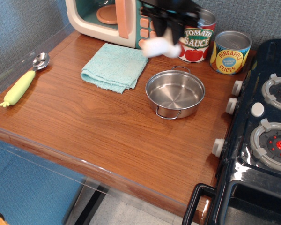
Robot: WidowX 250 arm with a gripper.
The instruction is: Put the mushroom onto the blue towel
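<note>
My gripper (166, 33) is at the top of the view, raised high above the table, shut on the mushroom (160, 47). The mushroom shows as a blurred white shape with a hint of brown at its right end, hanging above the gap between the blue towel (115, 66) and the steel pot (175, 93). The towel lies flat to the left of the pot with nothing on it. The pot holds nothing.
A toy microwave (113, 18) stands behind the towel. A tomato sauce can (198, 42) and a pineapple can (230, 52) stand behind the pot. A yellow-green-handled spoon (24, 80) lies at the left edge. A toy stove (267, 131) is at the right.
</note>
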